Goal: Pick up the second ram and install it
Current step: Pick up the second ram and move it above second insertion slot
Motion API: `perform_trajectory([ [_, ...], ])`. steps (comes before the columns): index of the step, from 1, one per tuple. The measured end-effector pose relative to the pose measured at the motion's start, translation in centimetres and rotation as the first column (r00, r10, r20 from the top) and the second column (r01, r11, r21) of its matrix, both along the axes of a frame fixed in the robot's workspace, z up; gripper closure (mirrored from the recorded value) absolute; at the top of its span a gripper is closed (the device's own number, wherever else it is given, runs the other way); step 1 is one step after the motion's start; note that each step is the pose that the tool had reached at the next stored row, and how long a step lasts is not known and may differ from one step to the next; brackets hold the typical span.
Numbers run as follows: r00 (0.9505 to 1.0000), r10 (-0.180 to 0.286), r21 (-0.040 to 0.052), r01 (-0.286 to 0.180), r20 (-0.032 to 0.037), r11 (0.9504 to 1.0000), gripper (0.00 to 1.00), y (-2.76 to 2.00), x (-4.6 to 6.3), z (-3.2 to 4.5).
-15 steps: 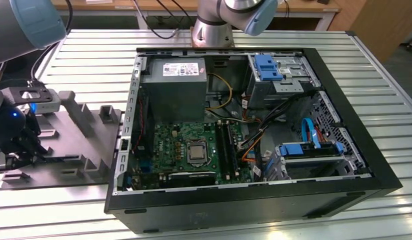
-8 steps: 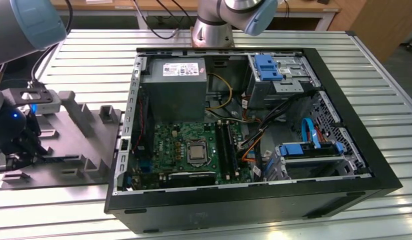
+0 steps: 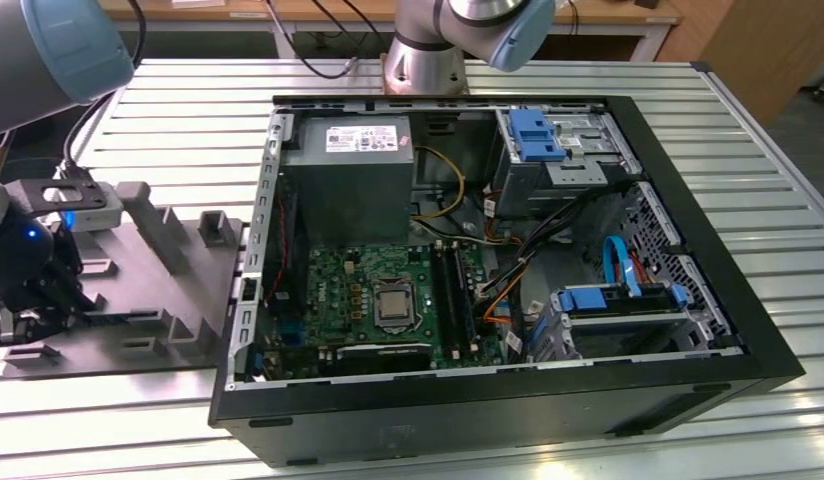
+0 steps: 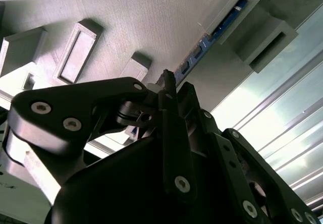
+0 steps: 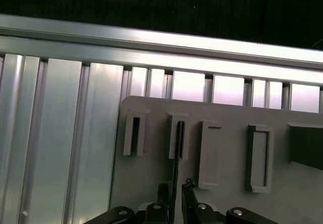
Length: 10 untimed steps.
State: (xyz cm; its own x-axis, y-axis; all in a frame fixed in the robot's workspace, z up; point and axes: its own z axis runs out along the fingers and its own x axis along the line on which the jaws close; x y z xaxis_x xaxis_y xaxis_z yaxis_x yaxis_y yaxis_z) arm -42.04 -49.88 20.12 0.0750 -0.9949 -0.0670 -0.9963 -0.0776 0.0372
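The second ram (image 4: 212, 35), a thin blue stick, stands on edge in slots of the gray holder block (image 4: 126, 22). In the first wrist view I see the ram (image 5: 176, 158) edge-on, running from a holder slot down between my two black fingertips. My gripper (image 5: 175, 191) straddles it, mostly shut, with a narrow gap showing on each side of the stick. In the exterior view the gripper (image 3: 25, 315) hangs low over the holder block (image 3: 145, 290) at that view's far left. The green motherboard (image 3: 372, 290) lies inside the open computer case (image 3: 519, 400).
The holder (image 5: 227, 183) carries several raised slot blocks around the ram. It lies on a ribbed aluminium table (image 3: 185, 110), beside the black case. The case holds a gray power supply (image 3: 348, 170), blue drive brackets (image 3: 535, 135) and loose cables. Long black sockets (image 3: 452, 290) lie on the motherboard.
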Motion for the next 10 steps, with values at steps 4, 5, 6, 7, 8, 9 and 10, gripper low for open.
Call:
perform_trajectory([
  [4,1.0000,0.000,0.0002,0.000,0.0003,1.0000,0.75,0.00,0.01,-0.23],
  [5,1.0000,0.000,0.0001,0.000,0.0001,1.0000,0.75,0.00,0.00,-0.26],
  [6,1.0000,0.000,0.0000,0.000,0.0000,1.0000,0.75,0.00,0.00,-0.26],
  [7,1.0000,0.000,0.0000,0.000,0.0000,1.0000,0.75,0.00,0.00,-0.26],
  [8,1.0000,0.000,0.0000,0.000,0.0000,1.0000,0.75,0.00,0.00,-0.29],
  [9,1.0000,0.000,0.0003,0.000,0.0005,1.0000,0.75,0.00,0.01,-0.38],
  [10,1.0000,0.000,0.0002,0.000,0.0003,1.0000,0.75,0.00,0.01,-0.39],
])
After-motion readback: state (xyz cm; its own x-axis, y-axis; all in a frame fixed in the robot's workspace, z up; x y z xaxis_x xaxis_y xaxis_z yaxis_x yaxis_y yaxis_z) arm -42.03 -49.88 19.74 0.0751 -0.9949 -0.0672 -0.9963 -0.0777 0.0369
